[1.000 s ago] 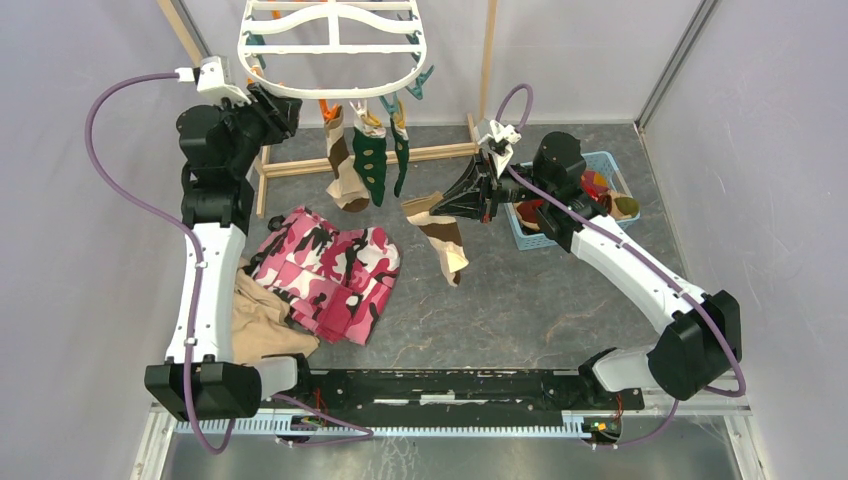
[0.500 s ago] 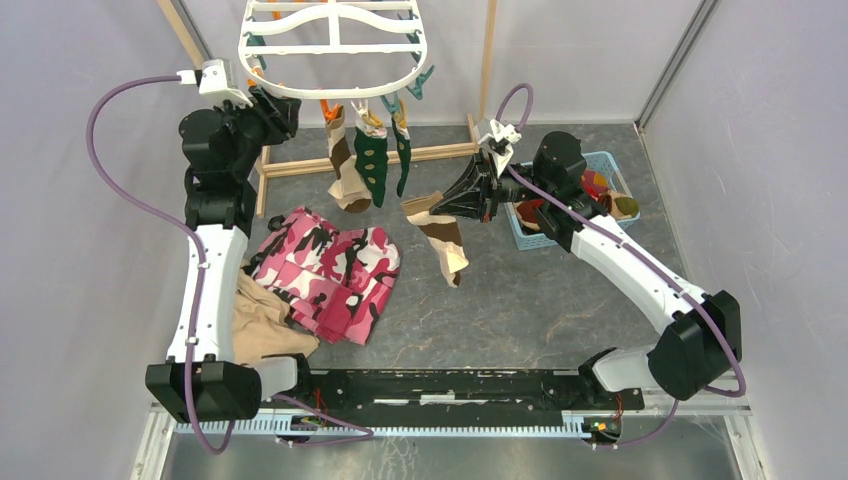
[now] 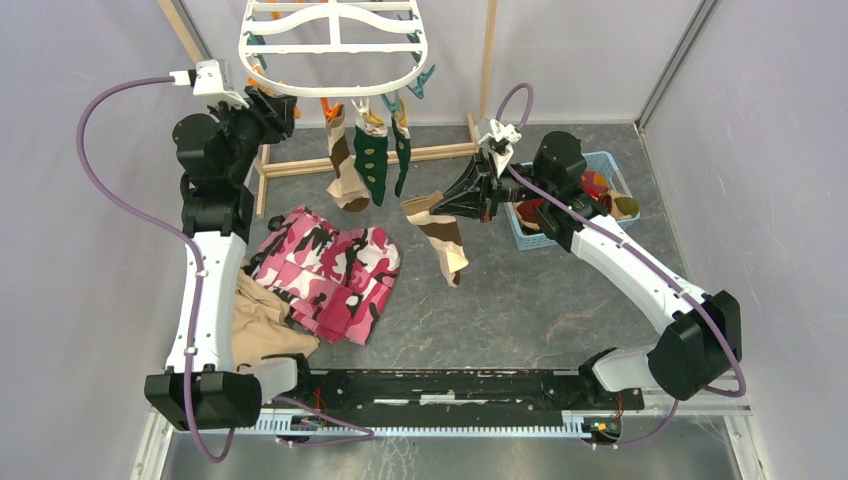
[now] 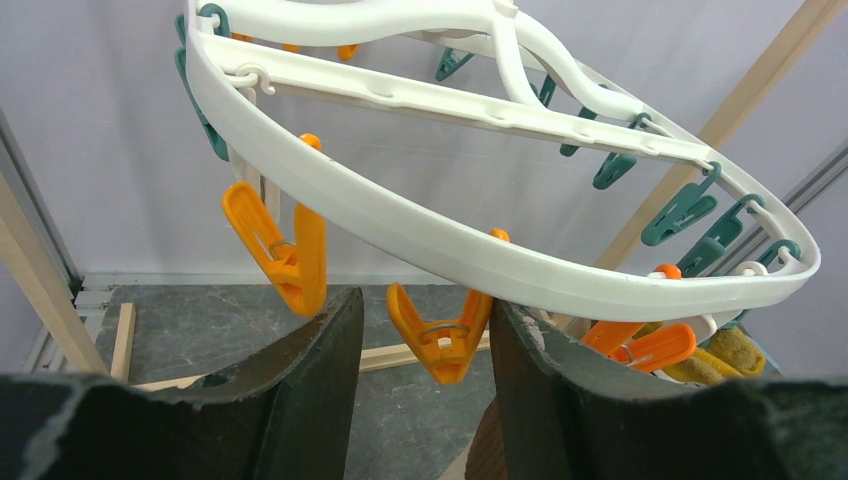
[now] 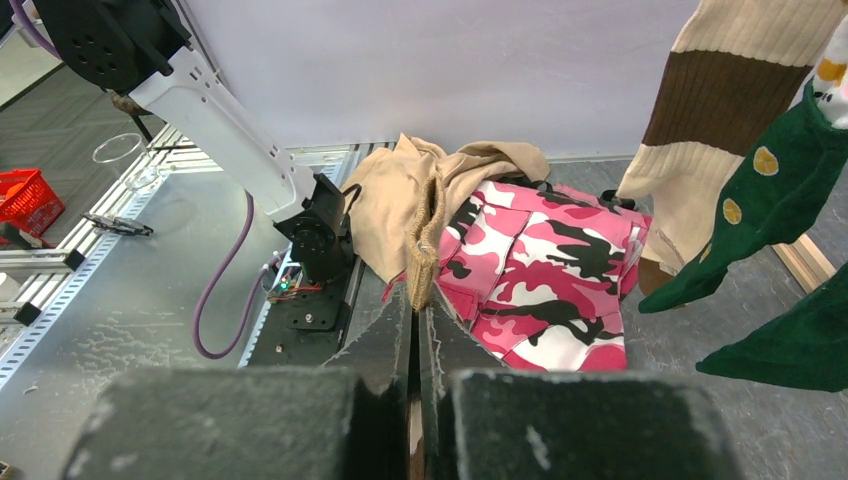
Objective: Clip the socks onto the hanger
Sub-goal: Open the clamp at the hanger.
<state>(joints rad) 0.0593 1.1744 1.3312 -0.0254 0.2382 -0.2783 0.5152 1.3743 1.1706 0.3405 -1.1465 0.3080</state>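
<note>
Seemingly mid-clipping: right gripper pinched shut on tan-brown striped sock, hanging near hanger; left gripper half-open astride orange clip. Next likely needed: squeeze clip open, feed sock cuff in.

Off-task items on the mat

Pink camo garment lies crumpled on the grey mat, its left edge overlapping a tan cloth. Wooden stand at the back: poles upright, base rail on the mat. Blue basket sits right of it.
</note>
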